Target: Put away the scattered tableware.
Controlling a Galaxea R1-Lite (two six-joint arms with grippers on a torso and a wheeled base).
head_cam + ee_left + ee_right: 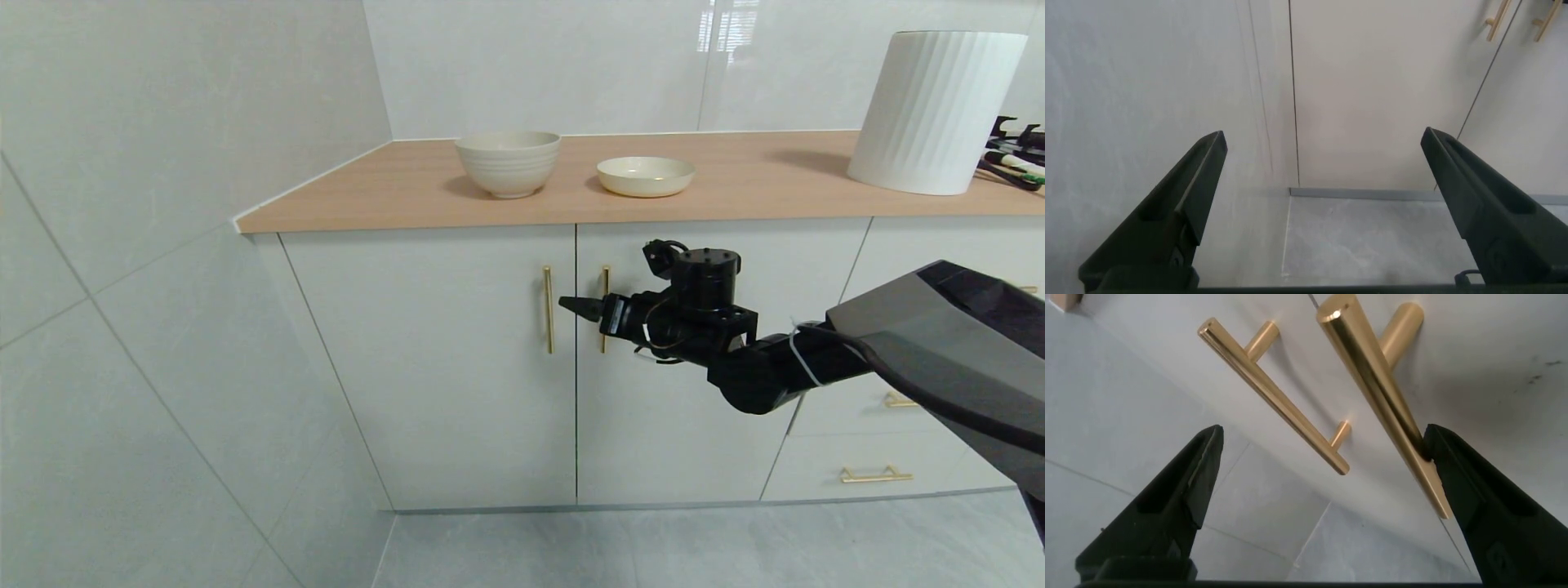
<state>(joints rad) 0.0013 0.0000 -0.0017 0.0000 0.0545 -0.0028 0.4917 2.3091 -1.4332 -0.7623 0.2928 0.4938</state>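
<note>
Here, bowl (508, 163) and dish (645, 175) sit well above the right claw (580, 308).

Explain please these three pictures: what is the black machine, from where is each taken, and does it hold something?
It is a robot with two arms, each ending in a two-fingered gripper. The big picture comes from a camera on its head: the open right gripper is close to the two gold handles of the cabinet doors. On the counter stand a bowl, a shallow dish and a white ribbed container. The other two come from wrist cameras. The left gripper is open too; neither holds anything.
</note>
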